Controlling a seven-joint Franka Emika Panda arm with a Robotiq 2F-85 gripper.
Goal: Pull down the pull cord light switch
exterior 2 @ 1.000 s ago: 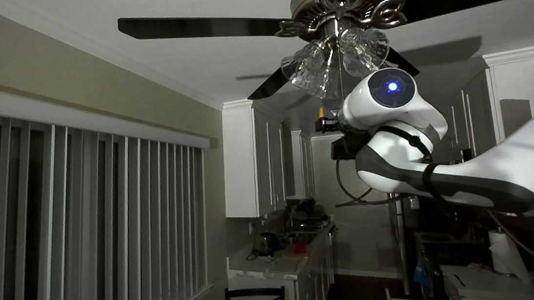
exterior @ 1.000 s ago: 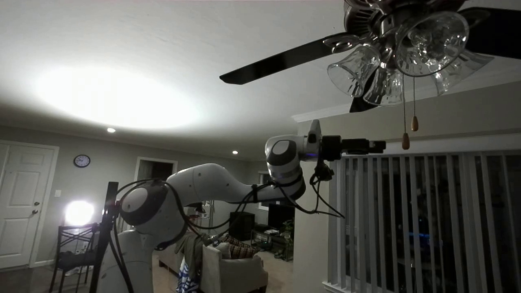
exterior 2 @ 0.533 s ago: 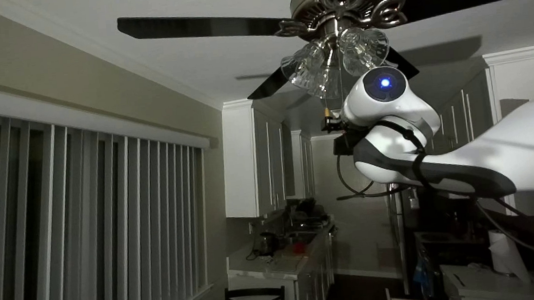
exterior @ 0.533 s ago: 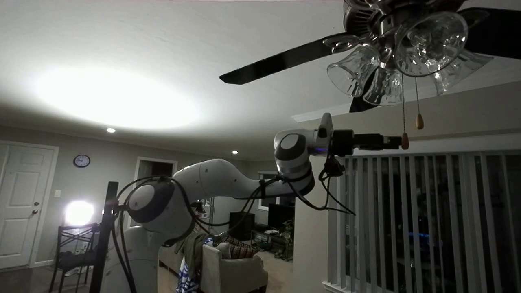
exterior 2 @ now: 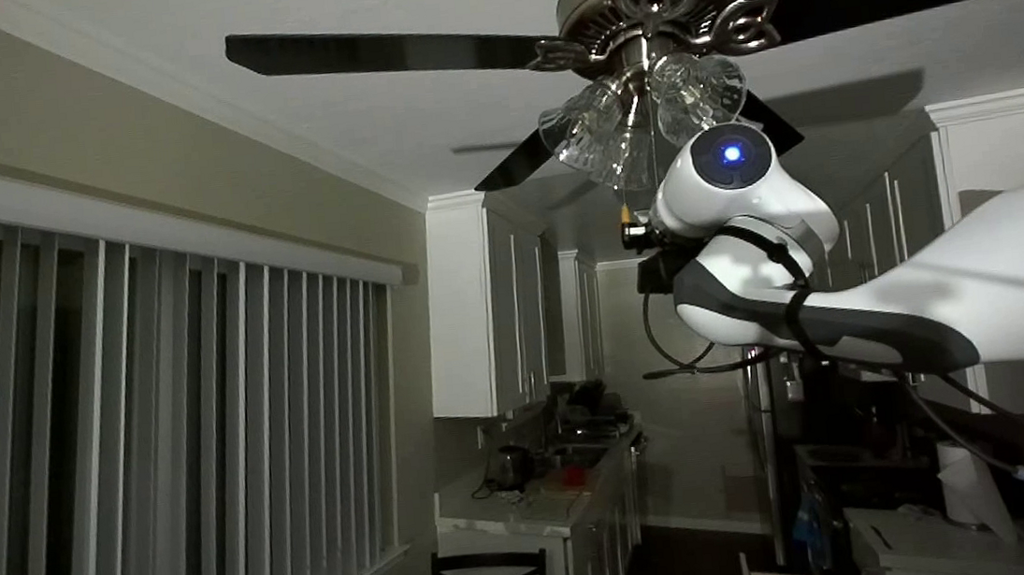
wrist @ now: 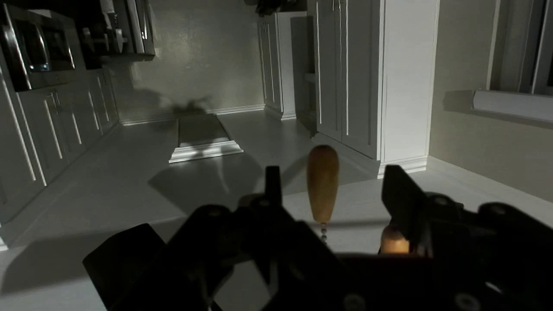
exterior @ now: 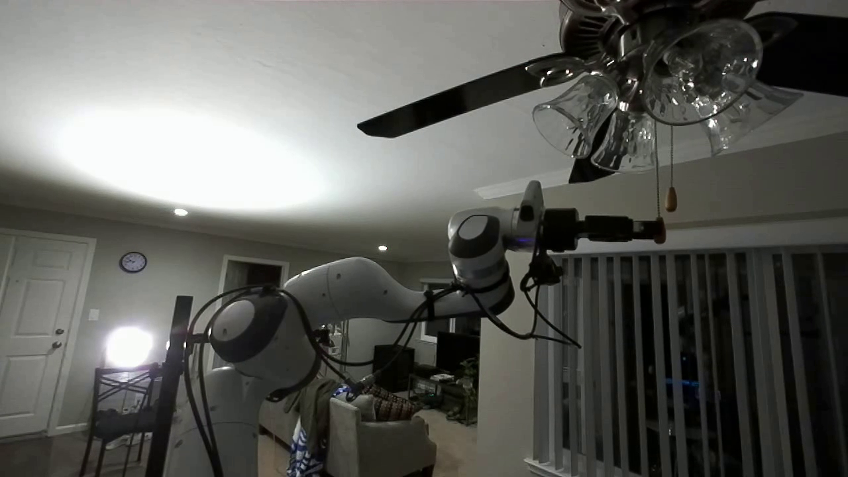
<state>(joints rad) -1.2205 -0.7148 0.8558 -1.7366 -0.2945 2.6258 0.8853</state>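
Observation:
The pull cord light switch hangs from the fan as the longer thin cord with a reddish-brown knob (exterior: pixel 660 232). In the wrist view, which stands upside down, its knob (wrist: pixel 322 185) shows between the fingers with space on both sides. My gripper (wrist: pixel 332 173) is partly open. In an exterior view the gripper (exterior: pixel 652 230) is level with this knob, and a fingertip overlaps its left side. The shorter cord's pale knob (exterior: pixel 671 199) hangs higher. In the wrist view that pale knob (wrist: pixel 394 241) is partly hidden by my left finger. The gripper (exterior 2: pixel 635 235) also shows below it in an exterior view.
The ceiling fan has dark blades (exterior 2: pixel 386 51) and glass lamp shades (exterior: pixel 576 112) above the gripper. Vertical window blinds (exterior: pixel 616 358) stand behind the cords. White kitchen cabinets (exterior 2: pixel 462 306) are further back. Cables (exterior: pixel 530 331) hang under the wrist.
My arm has moved forward and slightly up, so the fingertips now reach the longer cord's knob. The pale knob has swung away and back. The gripper is closing.

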